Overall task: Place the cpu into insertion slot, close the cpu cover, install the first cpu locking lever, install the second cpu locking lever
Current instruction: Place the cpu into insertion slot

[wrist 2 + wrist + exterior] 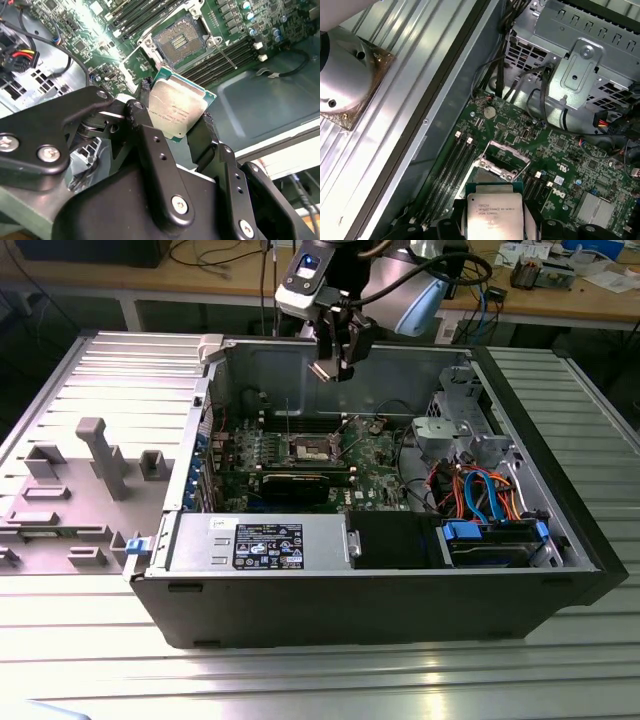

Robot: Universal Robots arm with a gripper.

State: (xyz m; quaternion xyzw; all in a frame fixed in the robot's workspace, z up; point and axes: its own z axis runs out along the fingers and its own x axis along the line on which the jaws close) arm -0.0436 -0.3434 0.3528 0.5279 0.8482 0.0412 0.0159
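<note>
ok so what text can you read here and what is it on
No text can be quoted.
cpu, held in the gripper: print on its metal face, too small to read.
black label on the power supply: white print, too small to read.
circuit board: white marks, too small to read.

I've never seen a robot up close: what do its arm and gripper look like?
The arm is silver-grey and light blue, with black cables alongside. The gripper is black, its fingers flat jointed bars with silver screws.
</note>
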